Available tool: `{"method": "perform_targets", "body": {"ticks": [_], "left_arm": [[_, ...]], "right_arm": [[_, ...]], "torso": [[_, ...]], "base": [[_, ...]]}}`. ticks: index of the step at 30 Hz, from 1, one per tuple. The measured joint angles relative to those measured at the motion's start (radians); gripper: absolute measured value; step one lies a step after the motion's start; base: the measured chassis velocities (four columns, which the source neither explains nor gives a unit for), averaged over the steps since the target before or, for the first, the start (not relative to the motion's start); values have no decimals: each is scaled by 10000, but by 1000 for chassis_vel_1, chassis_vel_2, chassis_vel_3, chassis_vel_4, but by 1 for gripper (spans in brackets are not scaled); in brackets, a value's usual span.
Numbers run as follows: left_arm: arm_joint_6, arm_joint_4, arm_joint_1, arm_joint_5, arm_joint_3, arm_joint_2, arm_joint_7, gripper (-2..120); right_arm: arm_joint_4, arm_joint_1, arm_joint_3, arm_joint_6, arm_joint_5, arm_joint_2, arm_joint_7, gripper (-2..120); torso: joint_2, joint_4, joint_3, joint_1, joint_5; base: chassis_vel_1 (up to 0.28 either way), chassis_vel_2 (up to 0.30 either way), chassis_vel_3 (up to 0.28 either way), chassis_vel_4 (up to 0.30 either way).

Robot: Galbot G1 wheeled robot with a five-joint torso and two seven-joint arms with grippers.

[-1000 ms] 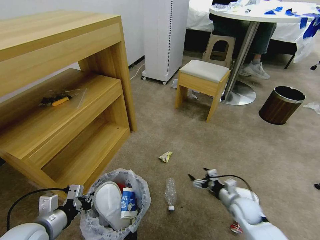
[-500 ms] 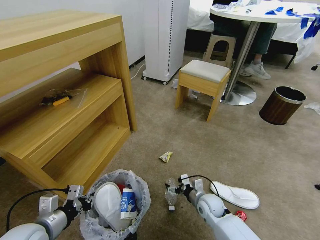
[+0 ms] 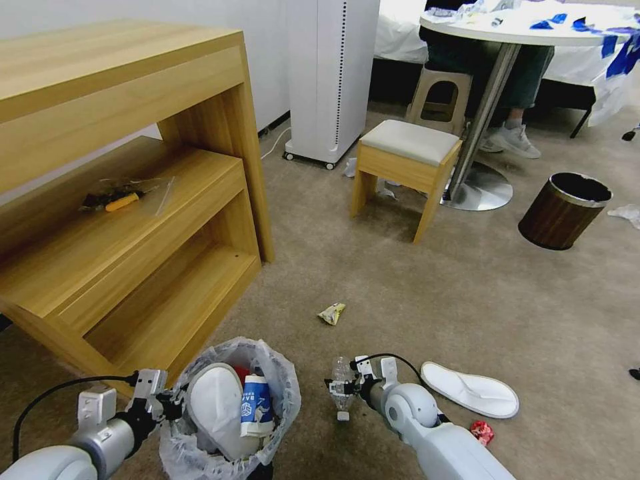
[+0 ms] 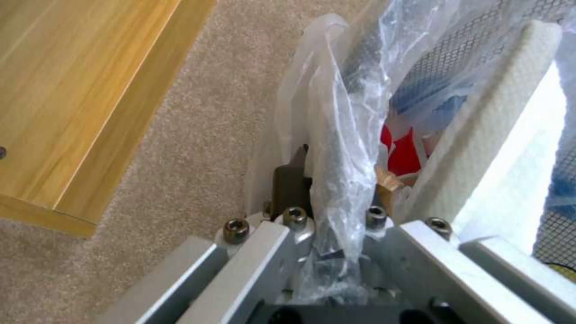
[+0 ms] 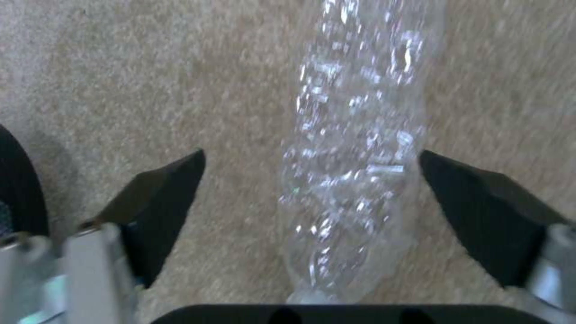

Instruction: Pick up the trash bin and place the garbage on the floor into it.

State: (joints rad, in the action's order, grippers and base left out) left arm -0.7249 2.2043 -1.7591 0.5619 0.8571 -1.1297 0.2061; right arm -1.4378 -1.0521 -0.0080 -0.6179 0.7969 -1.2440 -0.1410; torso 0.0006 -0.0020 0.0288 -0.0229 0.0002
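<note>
One clear bottle (image 5: 354, 180) lies between the spread right gripper (image 5: 312, 189); left gripper (image 4: 327, 216) pinches bin (image 3: 280, 400).

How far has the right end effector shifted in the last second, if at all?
Yes. The right end effector swung toward the robot's left, from near the white slipper to straddle the clear bottle, open. The yellow wrapper marks the fixed reference.

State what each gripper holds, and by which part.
Left gripper: the black bag-lined trash bin, by its rim. Right gripper: nothing; open around the clear plastic bottle.
</note>
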Motion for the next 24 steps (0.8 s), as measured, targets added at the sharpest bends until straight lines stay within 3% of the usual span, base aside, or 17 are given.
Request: {"method": "perform_targets", "body": {"ticks": [13, 24], "left_arm": [[118, -29, 23, 5, 28, 2, 30, 0], [128, -33, 96, 34, 32, 49, 18, 0]], "right_arm": [[334, 69, 181, -185, 887, -185, -398, 68], [482, 25, 169, 399, 386, -301, -285, 26]], "torso": [[0, 0, 0, 0, 0], [0, 1, -1, 1, 0]], "base": [[0, 0, 0, 0], [0, 0, 0, 0]]}}
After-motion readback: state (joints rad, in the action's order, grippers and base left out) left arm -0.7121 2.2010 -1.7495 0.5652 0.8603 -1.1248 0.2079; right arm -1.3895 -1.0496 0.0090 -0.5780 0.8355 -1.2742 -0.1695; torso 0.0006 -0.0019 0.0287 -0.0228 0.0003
